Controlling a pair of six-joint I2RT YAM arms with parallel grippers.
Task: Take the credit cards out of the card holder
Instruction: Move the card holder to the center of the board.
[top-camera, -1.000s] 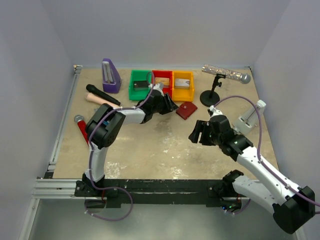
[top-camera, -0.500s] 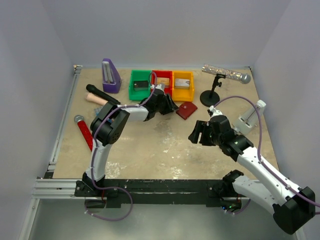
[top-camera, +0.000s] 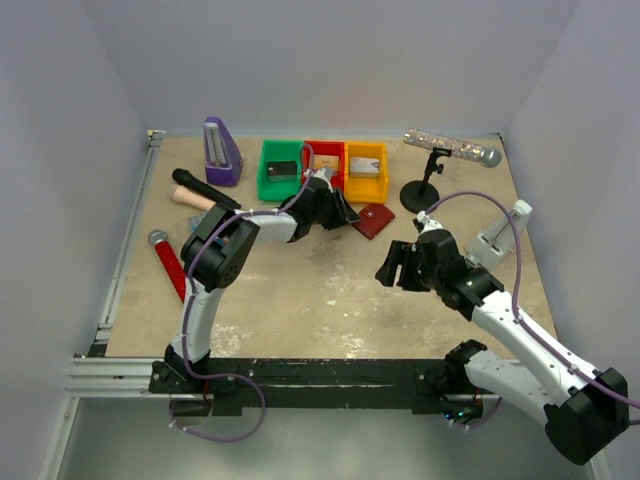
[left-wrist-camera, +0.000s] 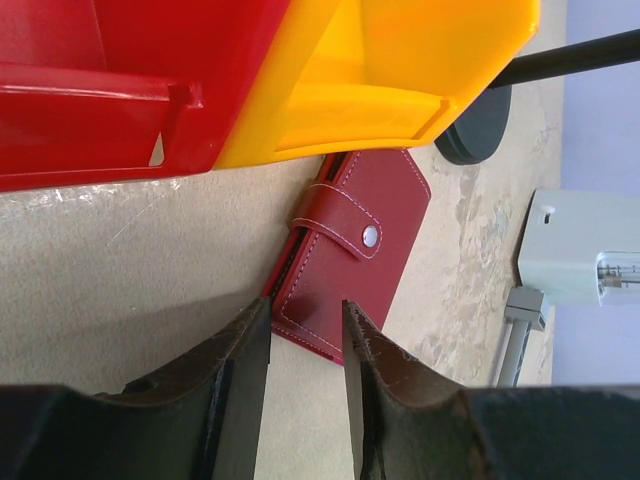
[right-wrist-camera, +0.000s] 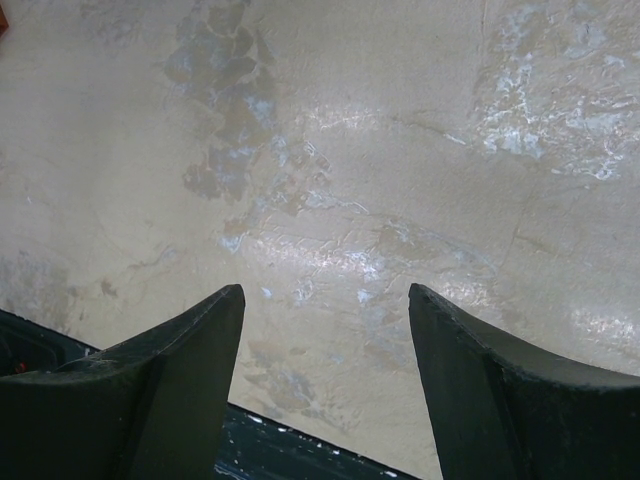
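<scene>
The card holder (top-camera: 373, 219) is a dark red wallet lying flat on the table, closed, with its snap tab (left-wrist-camera: 345, 228) fastened. It sits just in front of the red and yellow bins. The credit cards are hidden. My left gripper (top-camera: 345, 212) is low over the table at the holder's left corner. In the left wrist view the left gripper (left-wrist-camera: 305, 305) is open by a narrow gap, with the card holder (left-wrist-camera: 355, 250) corner just beyond its fingertips and nothing held. My right gripper (top-camera: 388, 268) hovers open over bare table to the front right; in the right wrist view the right gripper (right-wrist-camera: 325, 290) holds nothing.
A green bin (top-camera: 281, 170), a red bin (top-camera: 323, 163) and a yellow bin (top-camera: 365, 170) stand in a row behind the holder. A microphone stand (top-camera: 421, 190) and a white device (top-camera: 500, 232) are to the right. A purple metronome (top-camera: 221, 152) and microphones (top-camera: 205, 190) lie at the left.
My left arm has shifted its elbow and brought the gripper a little closer to the bins and the holder, its jaws slightly narrower. The right arm has not moved.
</scene>
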